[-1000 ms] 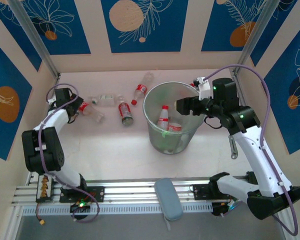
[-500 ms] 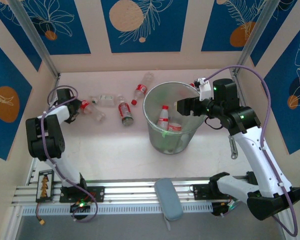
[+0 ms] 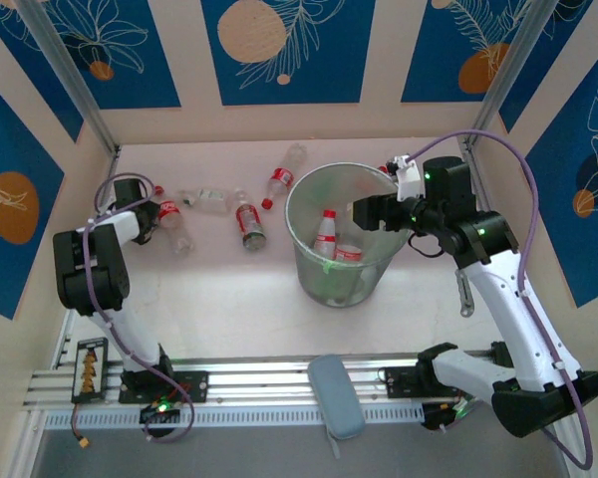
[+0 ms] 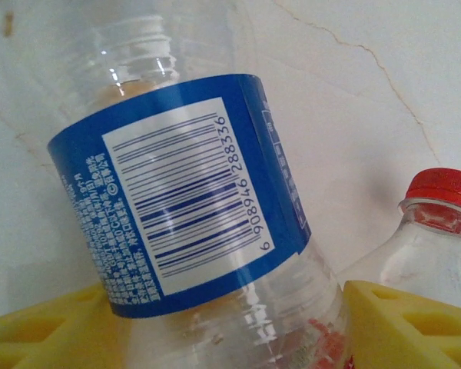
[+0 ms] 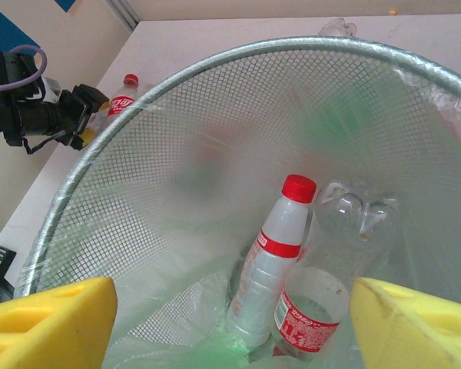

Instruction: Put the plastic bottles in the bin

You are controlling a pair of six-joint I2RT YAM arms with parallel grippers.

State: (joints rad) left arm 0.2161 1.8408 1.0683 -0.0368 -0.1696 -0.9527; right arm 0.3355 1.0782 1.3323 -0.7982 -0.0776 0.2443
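In the left wrist view a clear plastic bottle with a blue barcode label (image 4: 184, 207) lies between my left gripper's (image 4: 227, 330) yellow fingers, and they are still closing on it. A red-capped bottle (image 4: 438, 223) lies just right of it. From above, the left gripper (image 3: 151, 213) sits at the far left among bottles (image 3: 170, 211). More bottles (image 3: 247, 221) (image 3: 282, 178) (image 3: 211, 199) lie on the table. My right gripper (image 3: 364, 211) (image 5: 230, 330) hangs open over the bin (image 3: 291, 224) (image 5: 215, 65), nothing between its fingers. Inside the bin stand a red-capped bottle (image 5: 273, 261), a red-labelled one (image 5: 307, 323) and a clear one (image 5: 353, 215).
Walls enclose the table at the back and on both sides, and the left gripper works close to the left wall. A grey pad (image 3: 336, 396) rests on the near rail. The left arm (image 5: 38, 115) shows beyond the bin's rim in the right wrist view.
The left gripper's jaws have closed in on the bottle at the far left, and the bottles beside it shifted slightly. The right arm has stayed still over the bin.
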